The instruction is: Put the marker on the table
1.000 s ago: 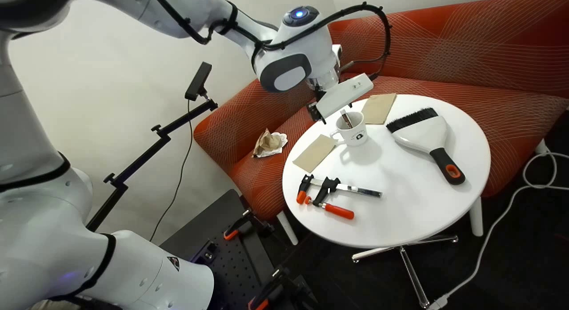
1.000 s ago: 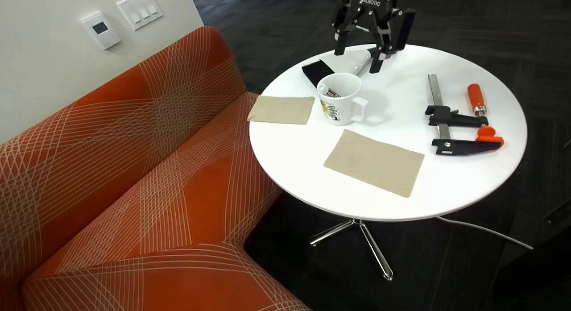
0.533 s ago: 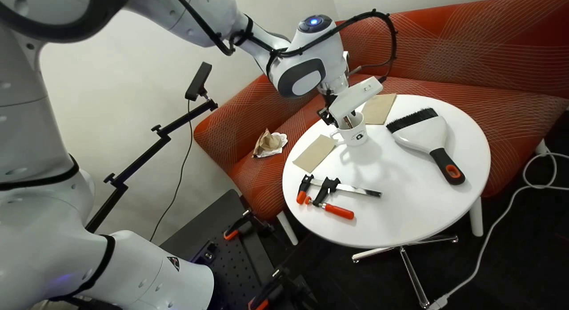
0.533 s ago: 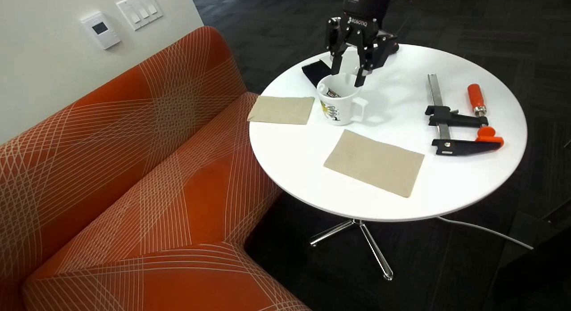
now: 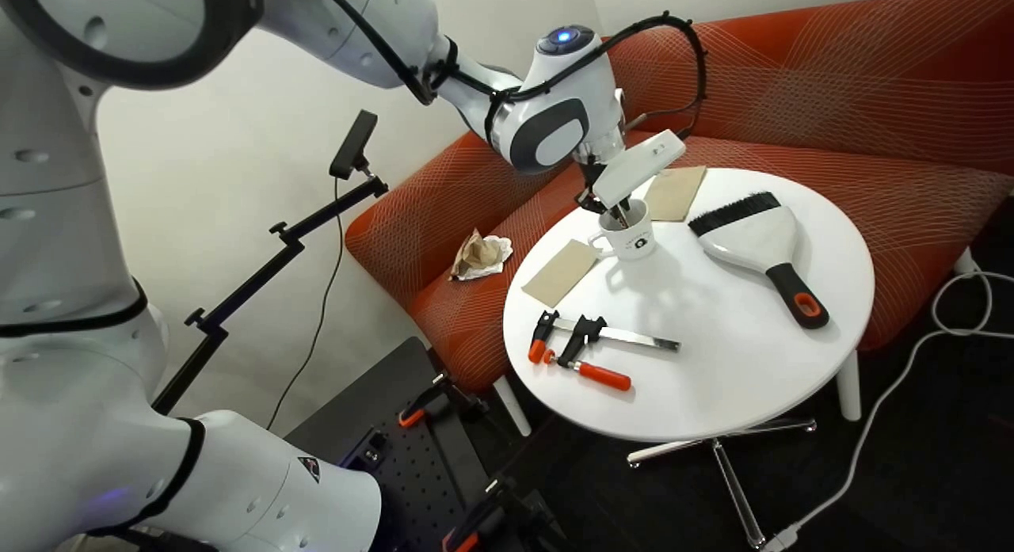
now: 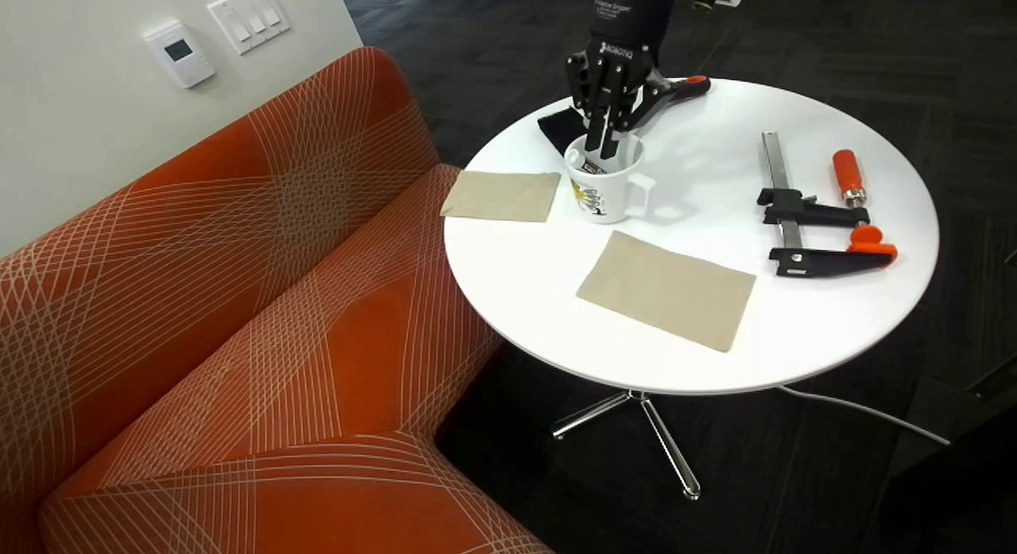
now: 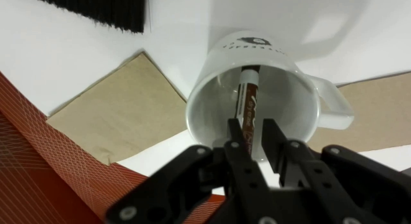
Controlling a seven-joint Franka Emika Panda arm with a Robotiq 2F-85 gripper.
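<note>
A robot claw (image 7: 253,122), spread only slightly and gripping nothing, hangs at the mouth of a white mug (image 6: 613,195) on a round counter (image 5: 737,362); a brown dry-erase marker (image 7: 249,103) leans inside.

One claw (image 7: 251,122). Just below it, one mug (image 6: 608,204) with one marker (image 7: 249,105) inside. Under the claw, one worktop (image 6: 524,288); on it, two tan napkins (image 6: 667,292) and one brush (image 5: 756,243) near the claw, and one bar clamp (image 6: 784,205) farther from it. Beyond these, away from the claw: one sofa (image 6: 349,355), one crumpled brown paper (image 5: 478,255), one thermostat (image 6: 179,55), one switch plate (image 6: 249,17), at least two other clamps (image 5: 413,417), partly hidden.
</note>
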